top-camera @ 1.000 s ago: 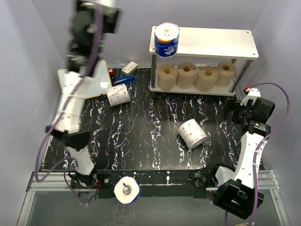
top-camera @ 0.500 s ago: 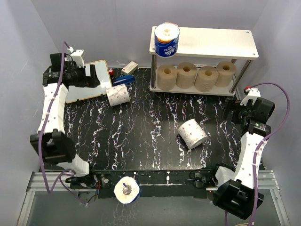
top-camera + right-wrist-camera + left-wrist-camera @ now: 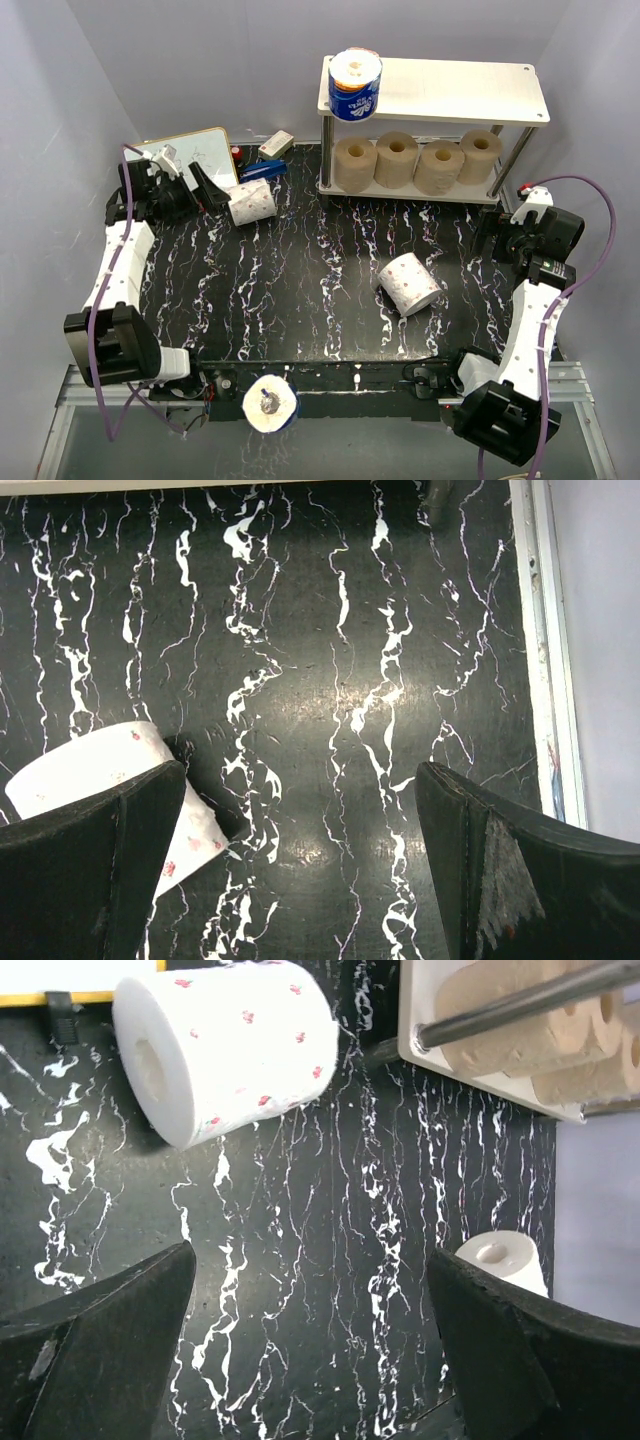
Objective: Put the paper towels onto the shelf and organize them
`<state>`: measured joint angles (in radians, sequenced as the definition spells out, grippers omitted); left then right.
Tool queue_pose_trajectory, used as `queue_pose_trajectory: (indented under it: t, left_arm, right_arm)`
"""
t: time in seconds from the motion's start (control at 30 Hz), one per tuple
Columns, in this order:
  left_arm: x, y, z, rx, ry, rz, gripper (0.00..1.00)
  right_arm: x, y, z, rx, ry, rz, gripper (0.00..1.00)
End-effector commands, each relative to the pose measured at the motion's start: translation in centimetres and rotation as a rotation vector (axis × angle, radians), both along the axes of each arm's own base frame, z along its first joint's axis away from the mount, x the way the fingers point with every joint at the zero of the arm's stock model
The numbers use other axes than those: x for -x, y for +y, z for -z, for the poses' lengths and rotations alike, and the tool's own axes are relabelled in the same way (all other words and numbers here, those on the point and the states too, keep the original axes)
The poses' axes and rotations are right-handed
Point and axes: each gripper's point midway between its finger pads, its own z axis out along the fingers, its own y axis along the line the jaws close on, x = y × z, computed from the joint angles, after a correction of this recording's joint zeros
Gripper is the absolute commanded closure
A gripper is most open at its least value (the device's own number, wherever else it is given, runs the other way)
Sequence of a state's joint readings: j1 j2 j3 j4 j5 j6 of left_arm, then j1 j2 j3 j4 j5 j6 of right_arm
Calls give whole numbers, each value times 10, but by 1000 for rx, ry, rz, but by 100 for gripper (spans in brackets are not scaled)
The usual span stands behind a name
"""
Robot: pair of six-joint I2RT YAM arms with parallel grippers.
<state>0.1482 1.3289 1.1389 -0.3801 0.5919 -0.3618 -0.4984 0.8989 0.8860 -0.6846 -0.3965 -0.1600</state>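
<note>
The shelf (image 3: 450, 92) stands at the back right of the black table (image 3: 300, 300). A blue roll (image 3: 355, 84) sits at the left end of its top board. Four brown rolls (image 3: 396, 158) stand in a row on the bottom board, with their holes facing up. The left gripper (image 3: 206, 189) is low at the back left, next to the whiteboard (image 3: 190, 155). Its two fingers are wide apart and there is nothing between them. Just to the right of it, the far white roll (image 3: 250, 202) lies on its side, and it has tiny red dots on it. The middle white roll (image 3: 410, 283) lies on its side on the table, a bit right of the middle. The right gripper (image 3: 492, 235) is by the right edge, near that roll but not touching it. Its fingers are apart too, and it holds nothing. The near white roll (image 3: 270, 403) sits at the front edge, between the two arm bases.
</note>
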Motion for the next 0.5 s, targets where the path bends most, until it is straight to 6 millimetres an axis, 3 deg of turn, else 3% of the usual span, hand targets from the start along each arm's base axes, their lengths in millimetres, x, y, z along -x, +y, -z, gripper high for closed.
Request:
queue_pose_trajectory:
  t: [0.0, 0.07, 0.13, 0.2, 0.3, 0.37, 0.47]
  left_arm:
    - [-7, 16, 0, -25, 69, -105, 1]
    - [-3, 45, 9, -177, 112, -204, 1]
    - [9, 65, 15, -295, 141, -254, 1]
    - [23, 77, 20, -384, 156, -264, 1]
    - [49, 82, 25, -460, 166, -225, 1]
    - [64, 78, 28, -471, 181, -179, 1]
    - [82, 74, 31, -475, 197, -153, 1]
  right_arm:
    - [-2, 12, -4, 41, -3, -152, 2]
    - [-1, 34, -24, 33, -10, -341, 2]
    - [-1, 44, -43, 90, 22, -470, 2]
    - [-5, 49, -43, 131, 111, -545, 2]
    - [2, 74, -2, 215, 374, -666, 2]
    - [14, 106, 23, 283, 480, -783, 2]
    - [23, 149, 29, 328, 466, -964, 2]
